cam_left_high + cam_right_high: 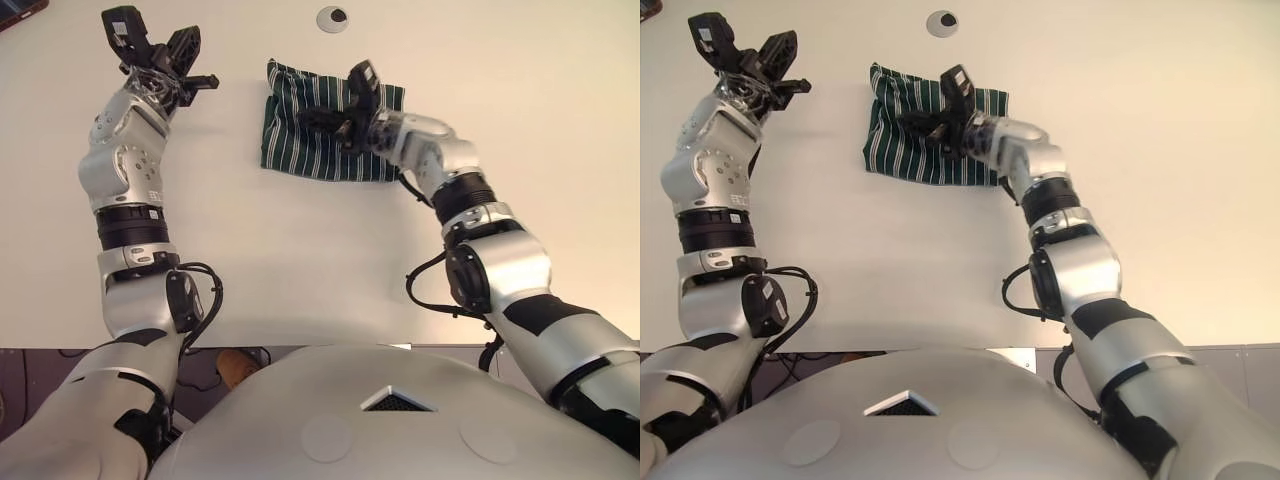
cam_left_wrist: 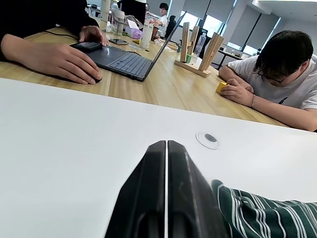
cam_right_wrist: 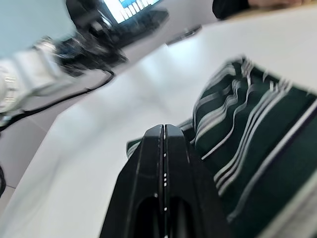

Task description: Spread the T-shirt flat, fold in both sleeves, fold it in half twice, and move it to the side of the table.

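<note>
The T-shirt (image 1: pixel 300 150), dark green with white stripes, lies folded into a small rectangle at the far middle of the white table (image 1: pixel 300 260). My right gripper (image 1: pixel 304 116) hovers over the shirt's middle, pointing toward my left. Its fingers (image 3: pixel 164 148) are pressed together with no cloth visible between them, and the striped cloth (image 3: pixel 257 129) lies just beneath and beyond them. My left gripper (image 1: pixel 204 82) is held up at the far left, apart from the shirt, also shut and holding nothing. A corner of the shirt (image 2: pixel 262 218) lies beside its fingers (image 2: pixel 167 188).
A round cable grommet (image 1: pixel 333 18) sits in the table just beyond the shirt. Bare table stretches to both sides of the shirt and toward the near edge (image 1: pixel 300 345). A wooden desk (image 2: pixel 163 84) with a laptop stands past the far edge.
</note>
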Action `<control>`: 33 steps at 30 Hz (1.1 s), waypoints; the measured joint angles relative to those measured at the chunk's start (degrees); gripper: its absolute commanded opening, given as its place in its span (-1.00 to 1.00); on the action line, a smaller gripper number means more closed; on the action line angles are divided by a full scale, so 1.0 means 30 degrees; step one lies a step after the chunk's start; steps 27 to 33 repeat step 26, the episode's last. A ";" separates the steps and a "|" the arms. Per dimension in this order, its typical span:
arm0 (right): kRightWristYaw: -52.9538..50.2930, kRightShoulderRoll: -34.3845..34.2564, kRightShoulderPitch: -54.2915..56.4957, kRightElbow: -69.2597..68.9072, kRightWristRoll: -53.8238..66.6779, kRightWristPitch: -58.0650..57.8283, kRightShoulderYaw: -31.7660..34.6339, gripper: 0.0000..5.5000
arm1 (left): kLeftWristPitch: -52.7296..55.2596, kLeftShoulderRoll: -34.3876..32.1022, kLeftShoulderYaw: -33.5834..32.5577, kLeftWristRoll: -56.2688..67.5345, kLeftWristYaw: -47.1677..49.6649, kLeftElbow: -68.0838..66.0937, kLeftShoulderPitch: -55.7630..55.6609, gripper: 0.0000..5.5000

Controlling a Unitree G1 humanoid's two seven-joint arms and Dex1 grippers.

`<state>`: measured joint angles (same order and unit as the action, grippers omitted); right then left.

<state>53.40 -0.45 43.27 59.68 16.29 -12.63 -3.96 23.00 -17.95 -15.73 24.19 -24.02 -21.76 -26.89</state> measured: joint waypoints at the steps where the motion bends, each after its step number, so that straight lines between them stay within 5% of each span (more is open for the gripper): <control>1: -0.1633 -0.0323 0.0147 0.1015 -0.0206 0.0000 0.0396 -0.99 | 0.0133 0.0165 0.0047 0.0007 0.0081 0.0216 0.0166 -1.00; 8: -1.2880 0.0649 0.1514 0.2857 0.1425 0.1906 0.5035 -0.99 | 0.0241 0.0909 0.0018 0.0045 0.0191 0.1780 0.1498 -1.00; 13: -1.9579 0.7957 -0.1189 0.3240 0.2745 0.3444 0.9375 -0.99 | 0.0688 0.1678 -0.0641 0.0386 0.1967 0.4687 0.4913 -1.00; 16: -1.8339 0.9791 -0.2300 0.3340 0.1666 0.3573 0.9061 -0.99 | 0.0757 0.2064 -0.0228 0.0166 0.2613 0.5567 0.5756 -1.00; 26: -1.6355 0.6606 -0.0746 -0.4886 -0.3513 0.8318 0.3650 -0.99 | -0.3704 0.3916 0.3437 -0.5232 0.6097 0.8459 0.7370 -1.00; 33: -1.6355 0.6606 -0.0746 -0.4886 -0.3513 0.8318 0.3650 -0.99 | -0.3704 0.3916 0.3437 -0.5232 0.6097 0.8459 0.7370 -1.00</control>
